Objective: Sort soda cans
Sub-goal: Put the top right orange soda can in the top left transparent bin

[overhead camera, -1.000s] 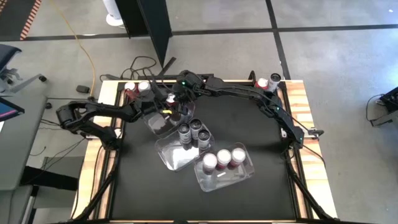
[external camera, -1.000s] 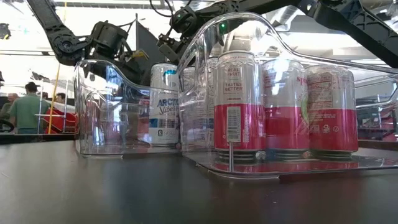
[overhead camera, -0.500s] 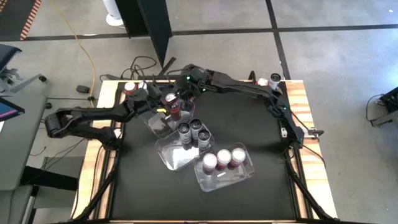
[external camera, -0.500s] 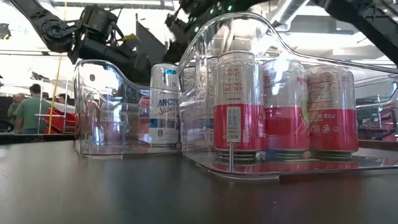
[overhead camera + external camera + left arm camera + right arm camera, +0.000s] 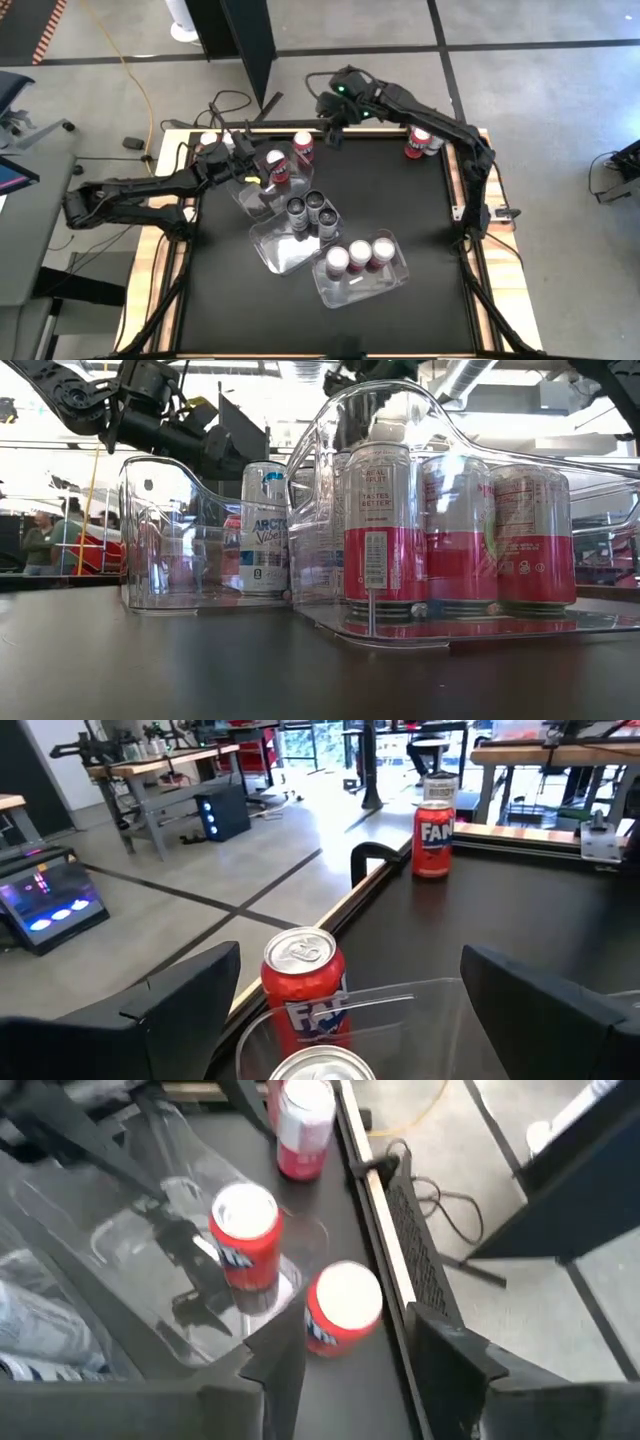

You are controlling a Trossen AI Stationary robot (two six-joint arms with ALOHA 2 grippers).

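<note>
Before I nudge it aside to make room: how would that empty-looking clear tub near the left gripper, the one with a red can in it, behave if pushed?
The clear tub looks thin-walled and light, so it would probably slide easily on the smooth black table. The upright red can inside stands tall and narrow, so a quick shove could tip it. The open left gripper sits at its rim, so clearance seems tight.

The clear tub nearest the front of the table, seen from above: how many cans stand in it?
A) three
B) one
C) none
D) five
A: the view from above shows three cans with silver tops standing in a row inside the front tub.
</note>
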